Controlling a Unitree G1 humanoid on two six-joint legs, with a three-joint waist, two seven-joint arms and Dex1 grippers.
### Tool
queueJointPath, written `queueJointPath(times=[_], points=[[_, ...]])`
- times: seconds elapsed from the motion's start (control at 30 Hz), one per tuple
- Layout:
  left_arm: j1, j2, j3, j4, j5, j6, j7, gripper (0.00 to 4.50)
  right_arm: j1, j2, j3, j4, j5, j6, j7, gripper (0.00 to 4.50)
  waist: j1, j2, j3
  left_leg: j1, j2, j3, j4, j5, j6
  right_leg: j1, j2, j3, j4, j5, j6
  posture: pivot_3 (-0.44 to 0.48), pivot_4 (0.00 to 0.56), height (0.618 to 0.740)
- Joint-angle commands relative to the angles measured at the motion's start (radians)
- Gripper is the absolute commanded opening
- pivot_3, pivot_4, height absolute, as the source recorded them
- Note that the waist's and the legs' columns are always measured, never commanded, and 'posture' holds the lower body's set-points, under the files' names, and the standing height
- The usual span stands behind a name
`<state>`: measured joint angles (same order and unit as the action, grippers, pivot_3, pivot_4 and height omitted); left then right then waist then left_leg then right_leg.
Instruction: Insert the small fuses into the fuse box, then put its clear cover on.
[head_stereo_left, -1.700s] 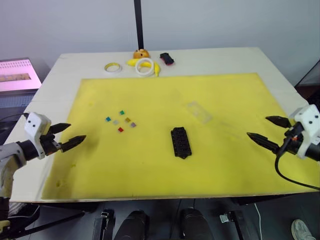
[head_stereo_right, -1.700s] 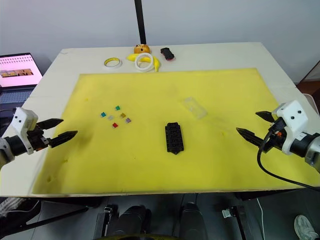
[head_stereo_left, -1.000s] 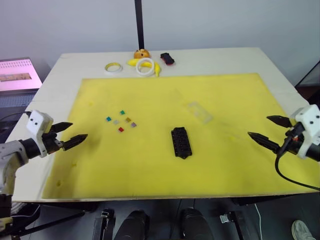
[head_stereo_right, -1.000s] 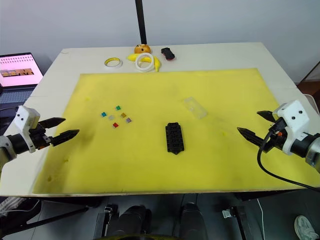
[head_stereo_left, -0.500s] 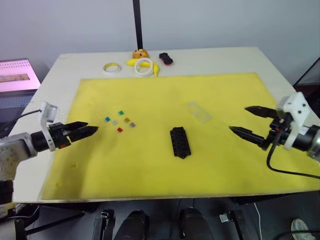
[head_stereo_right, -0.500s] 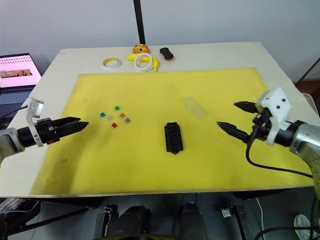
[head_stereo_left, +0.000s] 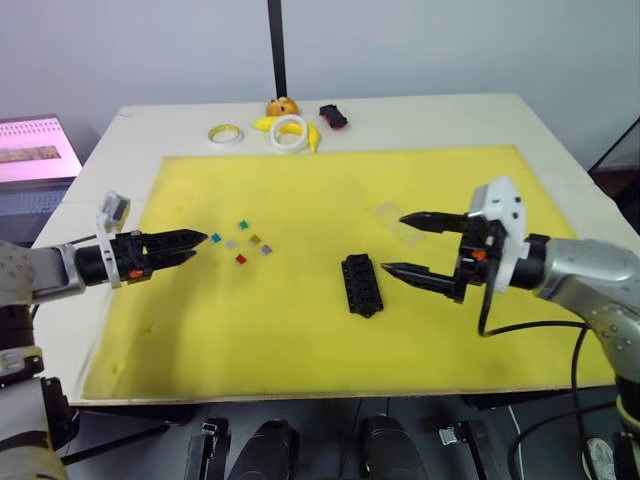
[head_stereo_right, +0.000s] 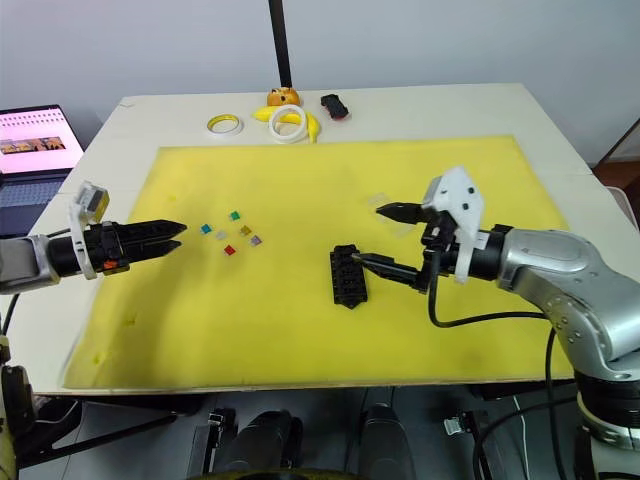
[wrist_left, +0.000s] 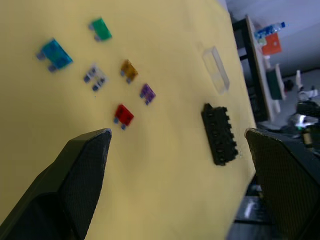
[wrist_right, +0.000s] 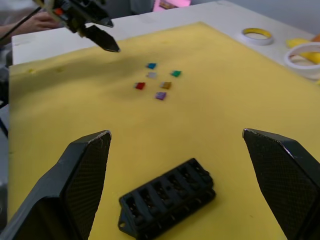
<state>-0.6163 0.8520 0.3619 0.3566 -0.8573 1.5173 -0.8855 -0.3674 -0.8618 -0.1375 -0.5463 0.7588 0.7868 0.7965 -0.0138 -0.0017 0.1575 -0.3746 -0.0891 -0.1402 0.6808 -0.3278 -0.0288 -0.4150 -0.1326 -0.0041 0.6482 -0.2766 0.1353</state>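
The six small fuses (wrist_left: 109, 75) lie loose in a tight cluster on the yellow mat (head_stereo_left: 300, 330), toward its left edge, none touching another: blue fuse (wrist_left: 54, 54), green fuse (wrist_left: 100, 29), grey fuse (wrist_left: 94, 76), yellow fuse (wrist_left: 129, 69), purple fuse (wrist_left: 147, 93) and red fuse (wrist_left: 123, 115). That spacing leaves each one free to be picked singly. The left gripper (head_stereo_left: 188, 246) points at them from the mat's left edge, its tips just short of the blue fuse, its fingers parted and holding nothing, which reads as lining up for a first pick. The fuse box (head_stereo_left: 361, 284) lies flat near the middle of the mat, slots up, every slot apparently empty, so no fuse is in yet. The right gripper (head_stereo_left: 408, 243) hangs close beside the box on its right, fingers spread wide and empty, one tip almost at the box's far end; it looks placed to steady the box while fuses are pressed in. The clear cover (head_stereo_left: 398, 222) rests flat on the mat beyond the box, toward the far edge, under the right gripper's upper finger and apart from the box, waiting for the last step. Along the table's far edge sit tape rings (head_stereo_left: 288, 132) and a small black-and-red object (head_stereo_left: 333, 117), well apart from the work.
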Motion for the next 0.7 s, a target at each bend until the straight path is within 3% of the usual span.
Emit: queueJointPath(times=[0.03,0.43,0.7], points=[[-0.031,-0.005,0.043,-0.008,-0.018,0.036,0.027,4.50,-0.021,0.003,0.019,-0.024,-0.027,-0.037,0.007,4.46,0.001,0.000,0.000,0.000,0.000,0.000,0.000,0.000,0.000,0.000,0.000,0.000,0.000,0.000,0.000,0.000,0.150,0.740],[-0.122,-0.036,0.127,0.182,0.026,0.011,0.124,4.50,-0.060,0.003,0.069,-0.010,-0.065,-0.055,0.033,4.46,-0.002,-0.001,0.000,-0.001,0.000,0.001,0.000,0.000,0.000,-0.002,0.000,0.001,0.001,0.000,0.000,0.000,0.150,0.740],[-0.172,-0.018,0.073,0.387,0.102,-0.140,0.048,4.50,-0.117,0.023,0.117,0.007,-0.090,-0.054,0.036,4.46,0.001,-0.001,0.000,-0.002,-0.001,0.002,0.000,0.000,-0.001,-0.005,0.000,0.001,0.002,0.000,0.000,0.000,0.150,0.740]])
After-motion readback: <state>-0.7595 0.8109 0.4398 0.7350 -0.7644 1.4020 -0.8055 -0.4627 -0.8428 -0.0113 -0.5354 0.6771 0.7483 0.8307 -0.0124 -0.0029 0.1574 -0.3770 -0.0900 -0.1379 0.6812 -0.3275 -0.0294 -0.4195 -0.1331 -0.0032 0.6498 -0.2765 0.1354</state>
